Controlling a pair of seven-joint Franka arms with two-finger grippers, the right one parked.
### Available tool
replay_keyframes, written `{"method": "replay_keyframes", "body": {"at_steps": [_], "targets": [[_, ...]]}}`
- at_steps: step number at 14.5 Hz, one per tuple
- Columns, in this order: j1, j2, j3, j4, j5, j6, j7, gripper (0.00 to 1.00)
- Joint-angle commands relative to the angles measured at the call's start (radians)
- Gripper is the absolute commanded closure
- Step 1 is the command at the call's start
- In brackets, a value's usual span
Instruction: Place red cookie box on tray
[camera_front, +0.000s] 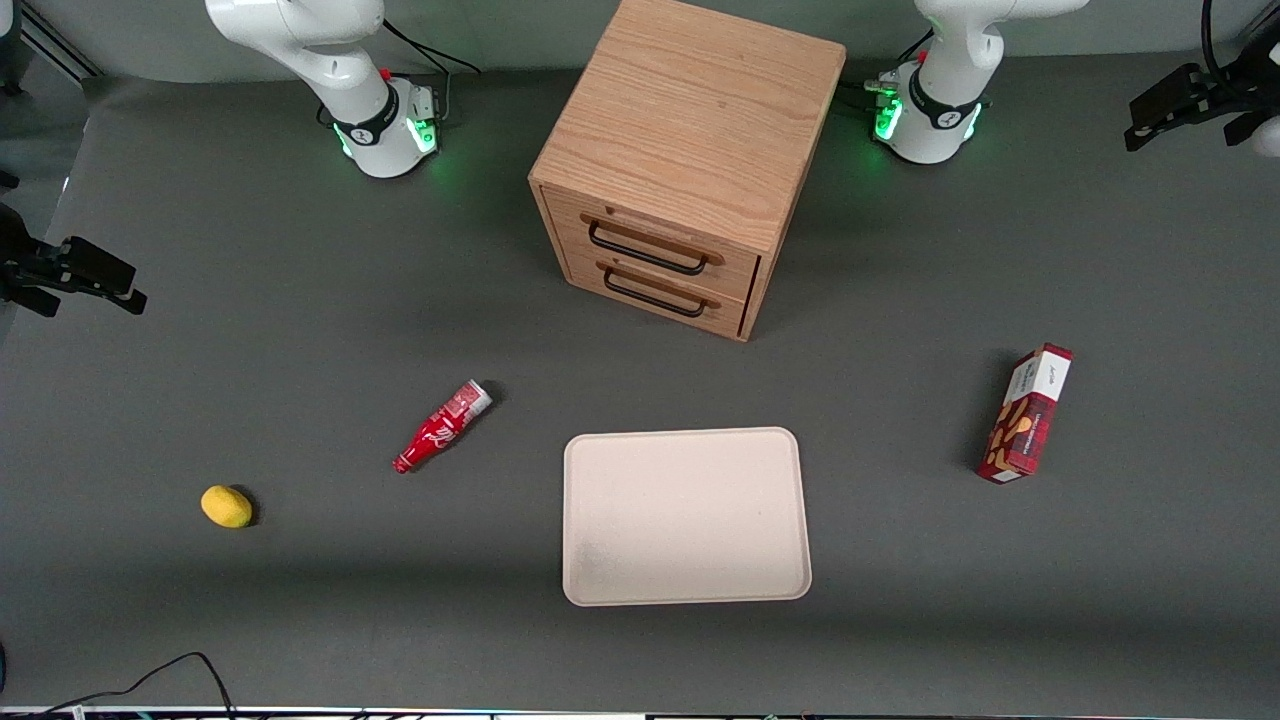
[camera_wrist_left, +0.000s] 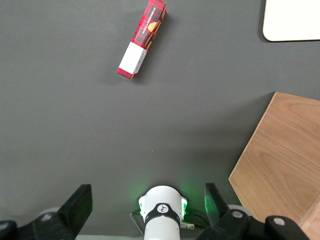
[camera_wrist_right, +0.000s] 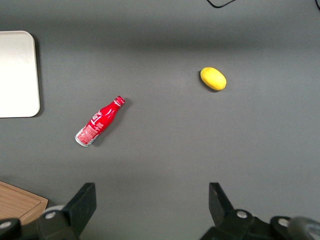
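Left wrist view: my gripper (camera_wrist_left: 147, 210) is spread wide, nothing between the fingers, high above the table and well apart from the red cookie box (camera_wrist_left: 142, 39). The box lies flat on the mat ahead of me, skewed to my finger line; the tray (camera_wrist_left: 291, 20) sits off to its side, bare. Plan: travel out over the box's middle, yaw to square my fingers across its narrow width, then descend straight. I reckon a mid-length grip avoids tipping on the lift. The wooden cabinet (camera_wrist_left: 281, 160) is near my path, so I'd keep height.
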Motion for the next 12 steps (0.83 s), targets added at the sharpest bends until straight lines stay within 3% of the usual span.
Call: {"method": "replay_keyframes", "body": {"at_steps": [1,12], "targets": [[-0.002,0.003,0.002,0.023,-0.002,-0.030,-0.017,0.00],[-0.002,0.009,0.009,0.040,-0.025,-0.052,-0.041,0.00]]}}
